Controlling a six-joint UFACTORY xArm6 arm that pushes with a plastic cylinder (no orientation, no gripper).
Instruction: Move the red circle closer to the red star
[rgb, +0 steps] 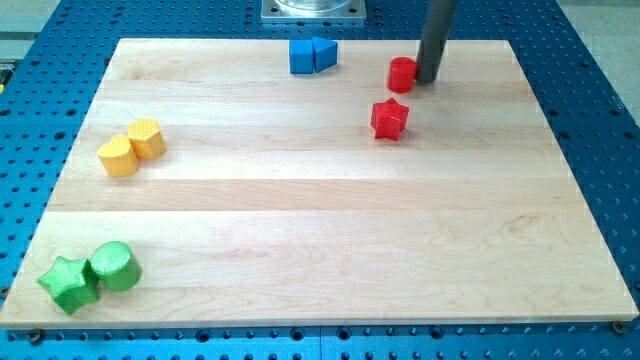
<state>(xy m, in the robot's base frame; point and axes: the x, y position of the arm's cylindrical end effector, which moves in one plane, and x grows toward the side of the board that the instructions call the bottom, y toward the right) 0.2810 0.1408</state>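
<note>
The red circle (402, 74) lies near the view's top, right of centre on the wooden board (320, 220). The red star (389, 119) lies just below it, a small gap apart. My tip (427, 79) stands right beside the red circle on its right side, touching or nearly touching it. The rod rises up out of the view's top edge.
A blue square (302, 56) and a blue triangle-like block (324, 53) sit together at the top centre. Two yellow blocks (132, 147) lie at the left. A green star (68, 283) and a green circle (115, 266) lie at the bottom left.
</note>
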